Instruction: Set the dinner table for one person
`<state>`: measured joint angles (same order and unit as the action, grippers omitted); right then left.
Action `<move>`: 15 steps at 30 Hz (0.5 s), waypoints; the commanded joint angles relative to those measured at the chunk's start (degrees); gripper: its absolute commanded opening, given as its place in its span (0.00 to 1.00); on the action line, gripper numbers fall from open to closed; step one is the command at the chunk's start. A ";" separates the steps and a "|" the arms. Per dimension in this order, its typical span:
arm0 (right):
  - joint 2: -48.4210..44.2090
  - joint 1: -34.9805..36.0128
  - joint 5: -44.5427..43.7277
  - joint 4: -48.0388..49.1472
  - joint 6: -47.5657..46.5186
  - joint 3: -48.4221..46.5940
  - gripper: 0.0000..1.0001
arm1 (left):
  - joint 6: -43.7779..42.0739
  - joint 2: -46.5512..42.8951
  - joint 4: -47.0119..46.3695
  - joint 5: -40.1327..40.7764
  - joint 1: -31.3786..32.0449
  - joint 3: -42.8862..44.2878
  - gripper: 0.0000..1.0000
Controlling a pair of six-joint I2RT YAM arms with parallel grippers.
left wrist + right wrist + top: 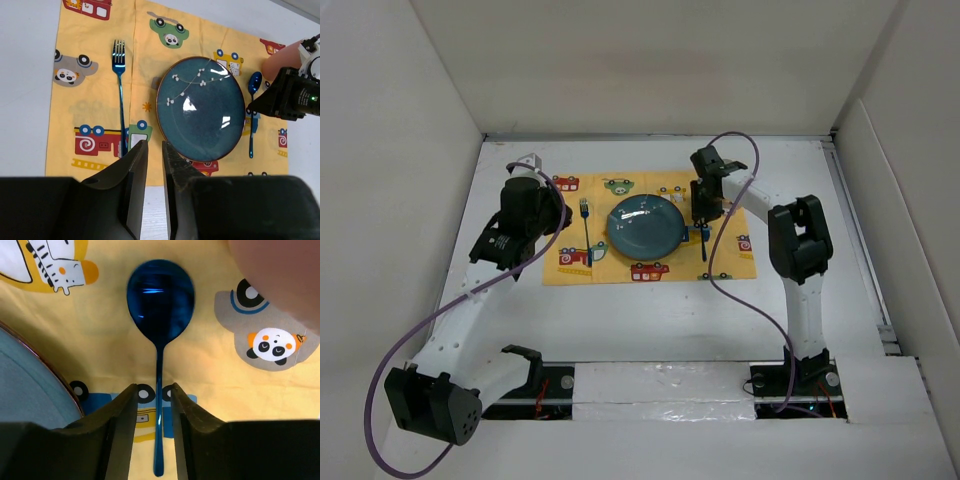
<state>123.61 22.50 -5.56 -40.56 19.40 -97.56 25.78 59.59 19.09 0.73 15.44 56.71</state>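
The dinner table [650, 320] is a white tabletop with a yellow cartoon-print placemat [620, 268] on it. A teal plate [645, 225] sits mid-mat, with a blue fork [587, 230] lying to its left. To its right lies a blue spoon [160, 300]. My right gripper [154, 390] is open and straddles the spoon's handle, with a gap on each side. My left gripper [155, 147] hovers high over the mat's left edge. Its jaws stand a narrow slit apart with nothing between them. In its view are the fork [120, 100], plate [201, 109] and spoon [252, 100].
White panels wall the table at the back and on both sides. The right arm [800, 250] reaches in from the right, its gripper [705, 215] just right of the plate. The left arm's wrist [520, 215] hangs over the mat's left edge. A blurred pinkish shape [280, 270] fills one corner.
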 commanded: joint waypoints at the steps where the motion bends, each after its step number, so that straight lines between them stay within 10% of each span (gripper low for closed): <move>1: -3.63 0.35 -0.50 1.98 0.90 0.00 0.47 | -0.99 -0.79 -0.38 1.90 0.29 0.07 0.16; 15: -39.56 7.29 15.95 -1.29 -5.34 2.37 0.75 | 1.99 -3.34 -0.81 -0.38 0.29 12.63 0.35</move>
<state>92.09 27.94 5.72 -41.78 16.51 -93.23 25.80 59.20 21.54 1.45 15.44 64.03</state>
